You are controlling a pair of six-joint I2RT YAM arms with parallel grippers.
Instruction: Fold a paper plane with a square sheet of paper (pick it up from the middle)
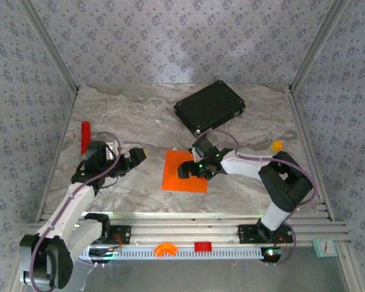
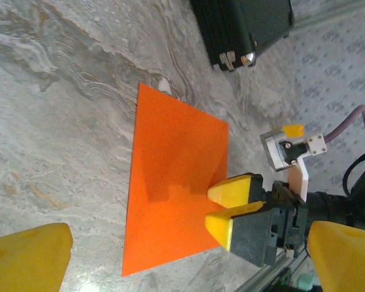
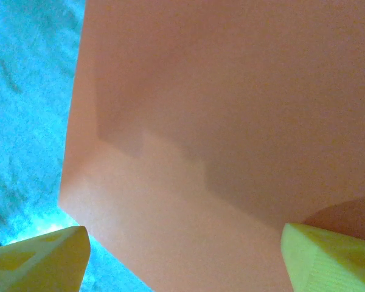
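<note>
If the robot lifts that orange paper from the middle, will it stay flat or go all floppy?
The orange paper looks very thin and lies flat, so its edges would probably droop. It is likely very light. On the smooth table it may slide when pushed.

No writing, brand or number can be read. The black case (image 1: pixel 209 107) beyond the right claw (image 1: pixel 184 171) shows no legible label. The small pale square (image 1: pixel 324 246), nearer than that claw and off to its right, is too small to make out.
</note>
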